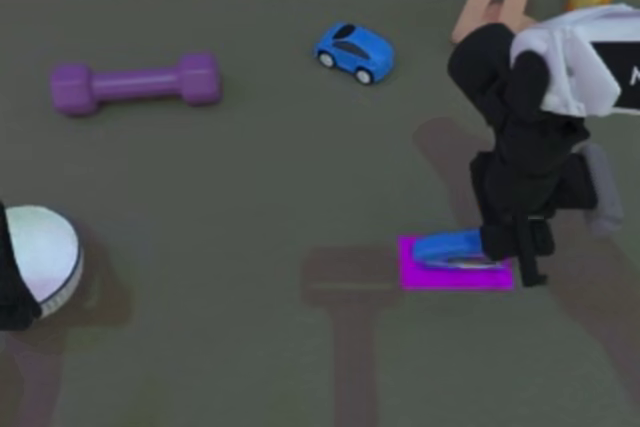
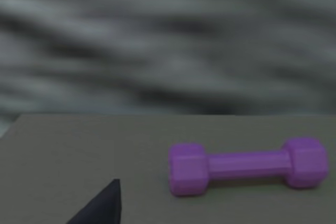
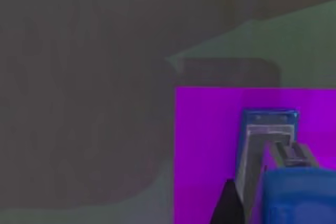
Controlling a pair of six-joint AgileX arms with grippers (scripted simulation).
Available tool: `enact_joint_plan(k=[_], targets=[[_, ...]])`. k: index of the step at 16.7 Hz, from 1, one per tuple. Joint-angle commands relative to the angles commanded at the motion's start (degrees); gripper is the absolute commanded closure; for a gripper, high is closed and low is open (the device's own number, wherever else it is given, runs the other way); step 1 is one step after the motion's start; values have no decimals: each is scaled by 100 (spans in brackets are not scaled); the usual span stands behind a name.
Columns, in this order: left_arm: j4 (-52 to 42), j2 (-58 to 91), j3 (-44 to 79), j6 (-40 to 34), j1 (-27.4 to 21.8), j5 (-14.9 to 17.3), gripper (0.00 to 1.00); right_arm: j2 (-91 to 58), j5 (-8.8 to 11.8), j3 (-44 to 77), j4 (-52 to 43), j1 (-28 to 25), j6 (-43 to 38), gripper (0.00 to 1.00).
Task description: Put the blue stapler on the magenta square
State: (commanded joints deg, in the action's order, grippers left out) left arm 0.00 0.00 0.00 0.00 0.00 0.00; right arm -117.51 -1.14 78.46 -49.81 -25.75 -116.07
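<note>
Blue stapler [image 1: 450, 245] apparently inside magenta square [image 1: 420, 275].

The top camera looks straight down on the grey-green table [image 1: 250, 197], sharing the purple dumbbell [image 1: 135, 83] with the low left wrist camera, while the right wrist camera hangs close above the flat magenta square [image 3: 210, 150].

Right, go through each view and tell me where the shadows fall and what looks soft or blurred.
Top view: dark arm-shaped shadows lie across the grey-green table, one reaching the flat magenta square under the small bright-blue stapler. Left wrist view: the backdrop is smeared grey streaks; the purple dumbbell is soft-edged. Right wrist view: a broad shadow darkens most of the table; the stapler is blurred up close.
</note>
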Motion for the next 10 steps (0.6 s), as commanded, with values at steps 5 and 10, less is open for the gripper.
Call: enact_joint_plan(k=[5,10], targets=[[0,0,0,0,0,0,0,0,0,0,0,0,0,2],[0,0,0,0,0,0,0,0,0,0,0,0,0,0]])
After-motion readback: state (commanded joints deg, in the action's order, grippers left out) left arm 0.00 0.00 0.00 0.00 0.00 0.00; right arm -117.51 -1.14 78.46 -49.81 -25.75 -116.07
